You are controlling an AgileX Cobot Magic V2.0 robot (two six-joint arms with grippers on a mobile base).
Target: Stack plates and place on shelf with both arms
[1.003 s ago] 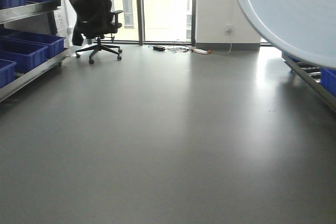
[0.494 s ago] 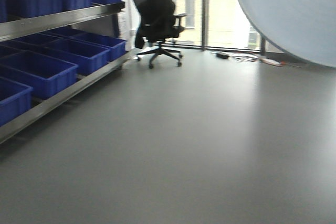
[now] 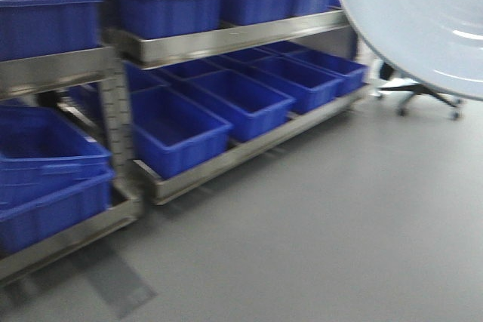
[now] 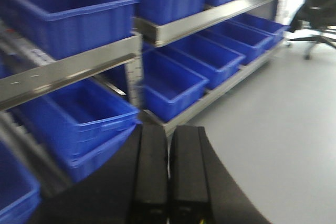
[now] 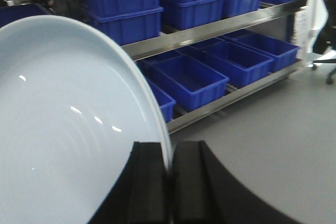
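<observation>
The right gripper (image 5: pixel 169 153) is clamped on the rim of a pale bluish-white plate (image 5: pixel 68 119), whose edge runs up between its two black fingers. The plate stands tilted to the gripper's left, held in the air near the shelf (image 5: pixel 220 24) of blue bins (image 5: pixel 189 74). The left gripper (image 4: pixel 168 140) is pressed together on nothing, facing the same rack.

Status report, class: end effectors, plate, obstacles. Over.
Right end effector shut on plate rim. Left end effector shut, empty. Shelf ahead holds blue bins.
</observation>
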